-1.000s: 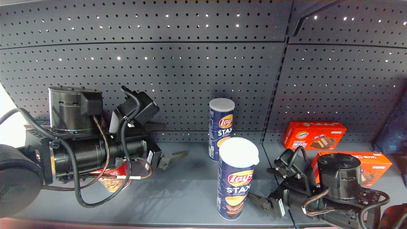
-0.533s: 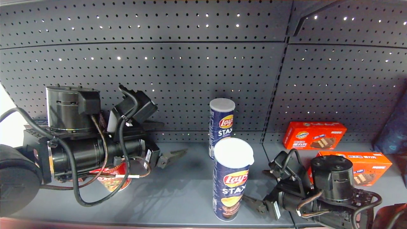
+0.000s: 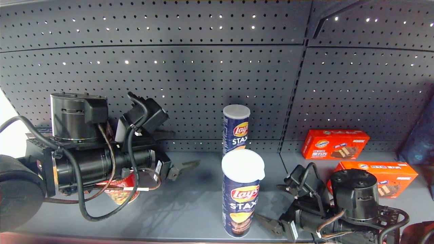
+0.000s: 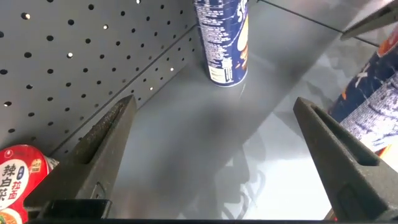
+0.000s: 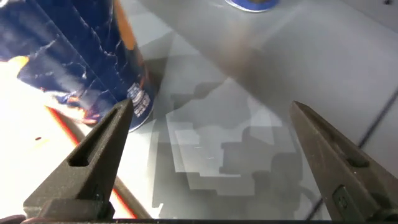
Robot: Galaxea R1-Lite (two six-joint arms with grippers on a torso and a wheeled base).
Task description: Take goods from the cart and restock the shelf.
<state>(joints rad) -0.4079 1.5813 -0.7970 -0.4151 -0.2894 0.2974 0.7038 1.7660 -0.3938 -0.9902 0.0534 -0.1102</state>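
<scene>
- One red paper noodle cup (image 3: 118, 194) stands at the left of the grey metal shelf (image 3: 190, 203), partly hidden under the left arm and close to the perforated dark back panel (image 3: 169, 84).
- The left gripper (image 4: 214, 107) hangs low over the shelf just to the right of the cup. Its two fingers are spread wide with bare shelf floor between them, and they point toward the cans.
- Two tall dark-blue cardboard chip cans with white plastic lids stand upright near the middle of the shelf, one behind the other.
- The rear chip can (image 3: 236, 130) is set back against the panel.
- The front chip can (image 3: 241, 196) stands close to the shelf's front edge, its lid overlapping the foot of the rear one in the head view.
- The right gripper (image 5: 211, 109) lies low beside the front can, on its right. Its fingers are parted wide and pinch nothing; the can's base is just beside one fingertip, outside the gap.
- Two flat orange cardboard boxes lie on the right section of the shelf: the rear orange box (image 3: 335, 144) near the panel and the front orange box (image 3: 390, 174) nearer, partly behind the right arm.
- One dark-blue package (image 3: 418, 142) shows at the far right edge.
</scene>
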